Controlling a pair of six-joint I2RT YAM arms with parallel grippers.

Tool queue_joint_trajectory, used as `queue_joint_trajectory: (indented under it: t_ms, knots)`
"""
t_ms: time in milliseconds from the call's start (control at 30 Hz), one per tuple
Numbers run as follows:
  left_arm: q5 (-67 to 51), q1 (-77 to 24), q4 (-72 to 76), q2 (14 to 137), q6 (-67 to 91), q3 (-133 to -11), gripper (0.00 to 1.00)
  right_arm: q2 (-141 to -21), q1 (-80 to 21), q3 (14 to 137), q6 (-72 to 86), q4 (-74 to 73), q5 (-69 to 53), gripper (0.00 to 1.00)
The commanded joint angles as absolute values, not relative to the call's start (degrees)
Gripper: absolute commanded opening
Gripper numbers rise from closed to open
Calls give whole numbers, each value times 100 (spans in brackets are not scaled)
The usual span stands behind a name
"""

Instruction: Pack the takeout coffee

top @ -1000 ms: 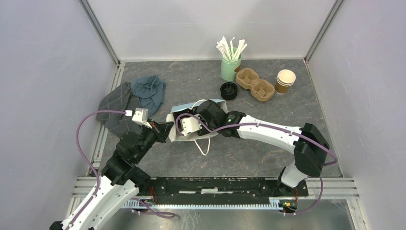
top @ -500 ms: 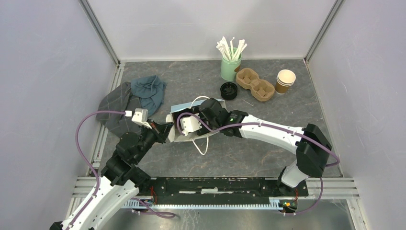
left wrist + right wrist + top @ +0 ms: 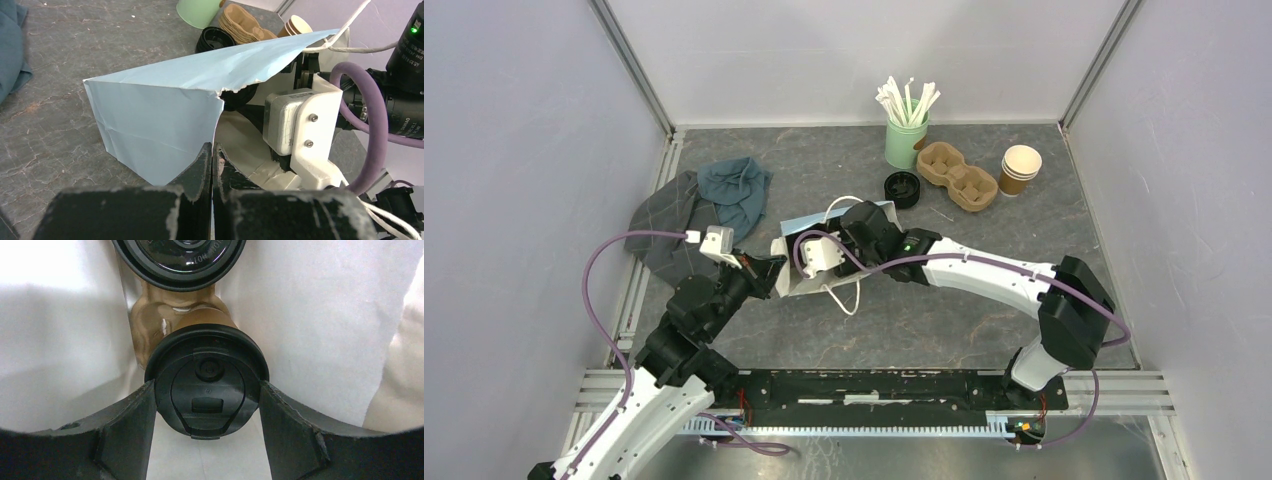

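**Editor:** Where does the left arm stand?

**Photographer:** It rises from the near-left corner, folds at the elbow and angles its forearm up and to the right. The left end effector (image 3: 212,150) is pressed together on the torn edge of the paper bag (image 3: 160,110), pinching that wall at the mouth.

**Editor:** And the bag?

**Photographer:** It stands upright in the middle of the desk (image 3: 984,250), pale blue outside, white inside, with its cord handles trailing loose.

**Editor:** The right arm?

**Photographer:** From the near-right corner it climbs to a high elbow. Its long white forearm then stretches left across the desk, and the wrist is sunk in the bag's mouth. Seen from the wrist, the right end effector (image 3: 207,390) is spread wide, one finger against each side of the black lid of the near lidded cup (image 3: 207,385), clasping it.

**Editor:** So the coffee is inside?

**Photographer:** Both cups are, with white paper all round them. The far lidded cup (image 3: 180,255) sits just beyond the first, deeper in, and brown paper shows between the two lids.

**Editor:** Anything behind?

**Photographer:** At the far edge are a green holder of stirrers (image 3: 906,140), a pulp carrier tray (image 3: 959,175), stacked lidless cups (image 3: 1020,170) and loose black lids (image 3: 902,188). Two cloths (image 3: 724,195) are heaped at the left.
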State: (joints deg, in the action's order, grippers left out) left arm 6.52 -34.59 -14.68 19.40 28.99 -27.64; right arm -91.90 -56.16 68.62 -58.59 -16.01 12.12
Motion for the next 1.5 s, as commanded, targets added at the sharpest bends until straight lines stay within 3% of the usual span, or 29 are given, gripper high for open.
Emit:
queue_joint_trajectory:
  t_ms: [0,1467]
  knots:
    - [697,-3461,-1463,2014,2834,-2910,2,-9274,-5548,6789,-5856,-1141,988,0]
    - [853,-3455,-1612,2390,2875,-3180,2,-9507,-5390,7041,-5497,-1914,623,0]
